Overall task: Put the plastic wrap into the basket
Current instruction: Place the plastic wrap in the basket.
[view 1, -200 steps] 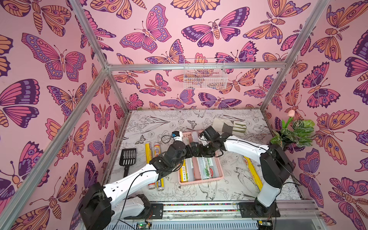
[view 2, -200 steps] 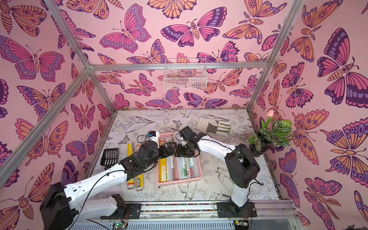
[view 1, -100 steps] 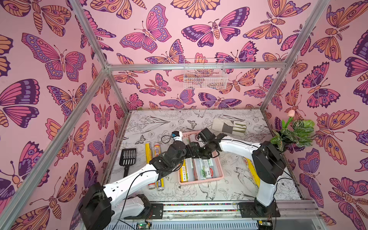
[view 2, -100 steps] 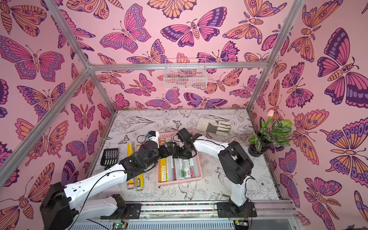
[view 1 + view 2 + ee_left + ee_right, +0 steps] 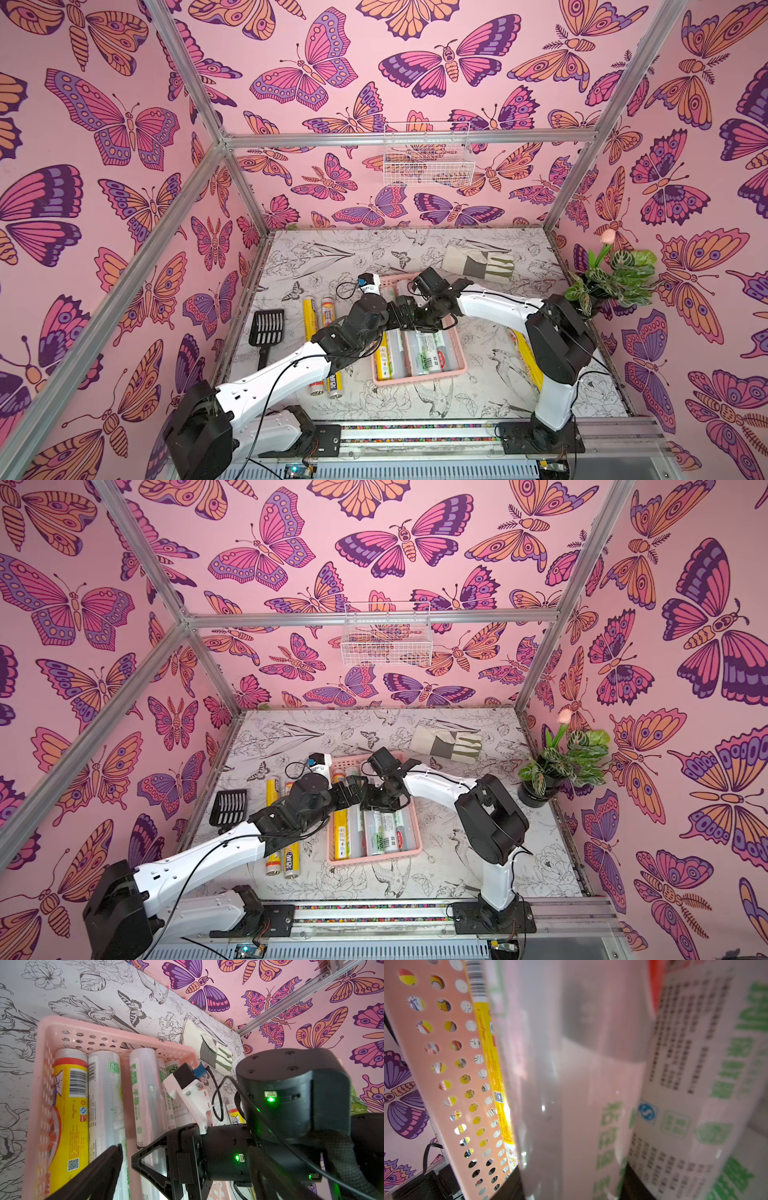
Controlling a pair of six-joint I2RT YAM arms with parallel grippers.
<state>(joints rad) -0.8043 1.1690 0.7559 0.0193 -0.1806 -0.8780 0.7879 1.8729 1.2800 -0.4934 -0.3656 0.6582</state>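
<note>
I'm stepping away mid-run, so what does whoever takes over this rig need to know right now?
Grippers: left gripper is open and empty over the basket. The right gripper is low inside it, fingers apparently shut on a clear roll.
Done: one yellow roll and several other clear rolls lie in the basket.
Left: release the held roll. Then fetch the two yellow rolls on the table beside the basket on the left arm's side, and a third yellow roll on the other side, partly under the right arm.

Top views high, wrist views close over basket (image 5: 62, 1024)
</note>
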